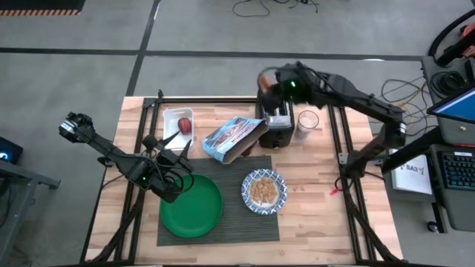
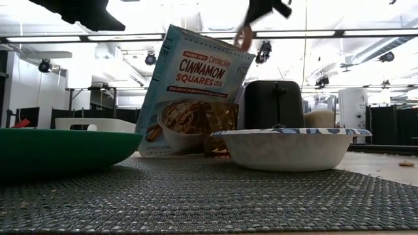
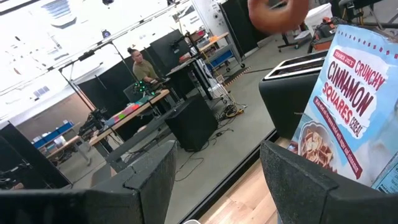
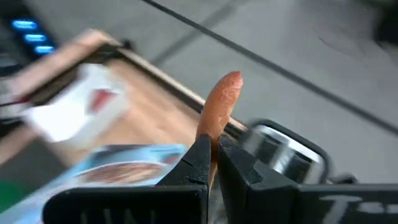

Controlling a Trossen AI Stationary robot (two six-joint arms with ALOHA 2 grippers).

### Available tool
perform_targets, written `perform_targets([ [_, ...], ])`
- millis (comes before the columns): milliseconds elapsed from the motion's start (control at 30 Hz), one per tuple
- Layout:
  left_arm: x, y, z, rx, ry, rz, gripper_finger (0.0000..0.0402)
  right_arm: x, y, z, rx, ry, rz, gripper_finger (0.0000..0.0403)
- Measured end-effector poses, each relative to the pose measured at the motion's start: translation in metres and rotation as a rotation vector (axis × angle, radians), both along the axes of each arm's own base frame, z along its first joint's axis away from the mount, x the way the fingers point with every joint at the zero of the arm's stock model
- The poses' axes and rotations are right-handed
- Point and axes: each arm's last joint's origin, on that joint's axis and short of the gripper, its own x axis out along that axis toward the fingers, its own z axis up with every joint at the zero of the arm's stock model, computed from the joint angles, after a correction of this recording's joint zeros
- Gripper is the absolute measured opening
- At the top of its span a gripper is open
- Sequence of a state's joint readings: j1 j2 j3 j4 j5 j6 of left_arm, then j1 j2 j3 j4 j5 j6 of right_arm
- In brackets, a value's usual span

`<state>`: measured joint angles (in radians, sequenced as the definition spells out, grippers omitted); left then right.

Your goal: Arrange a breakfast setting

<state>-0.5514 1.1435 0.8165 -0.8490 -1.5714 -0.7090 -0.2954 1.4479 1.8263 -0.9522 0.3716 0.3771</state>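
Right pincer (image 4: 213, 149) grips the bagel (image 4: 219, 109) on edge, raised above the toaster (image 1: 278, 119) at the desk's (image 1: 319, 215) far edge; in the high view we see only a blurred sliver of bagel. Our left pincer (image 1: 172, 159) hangs open and empty over the mat's (image 1: 230, 222) far-left corner, beside the plate (image 1: 191, 208). The cereal box (image 1: 234, 139) leans between tray (image 1: 177, 117) and toaster, leaving little room there. The bowl (image 1: 264, 191) holds cereal on the mat. Red fruit (image 1: 184, 124) sits in the tray. A cup (image 1: 307, 123) stands right of the toaster. Desk's right side lies open.
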Motion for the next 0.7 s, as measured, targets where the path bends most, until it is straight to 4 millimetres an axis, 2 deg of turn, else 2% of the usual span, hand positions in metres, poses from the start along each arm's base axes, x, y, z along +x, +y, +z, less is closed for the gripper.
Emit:
perform_targets([
  [167, 0.001, -0.002, 0.008, -0.015, -0.024, -0.005, 0.0215, 0.012, 0.07, 0.014, -0.087, -0.077, 0.267, 0.0009],
  [367, 0.0, -0.017, 0.031, -0.05, -0.076, -0.074, 0.0215, 0.031, 0.155, 0.01, -0.245, -0.103, 0.426, 0.0008],
  [567, -0.012, -0.04, 0.046, -0.083, -0.109, -0.2, 0.0215, 0.043, 0.225, -0.011, -0.382, -0.043, 0.639, 0.0008],
  [700, -0.018, -0.05, 0.054, -0.107, -0.132, -0.259, 0.0215, 0.058, 0.263, -0.038, -0.424, 0.015, 0.782, 0.0008],
])
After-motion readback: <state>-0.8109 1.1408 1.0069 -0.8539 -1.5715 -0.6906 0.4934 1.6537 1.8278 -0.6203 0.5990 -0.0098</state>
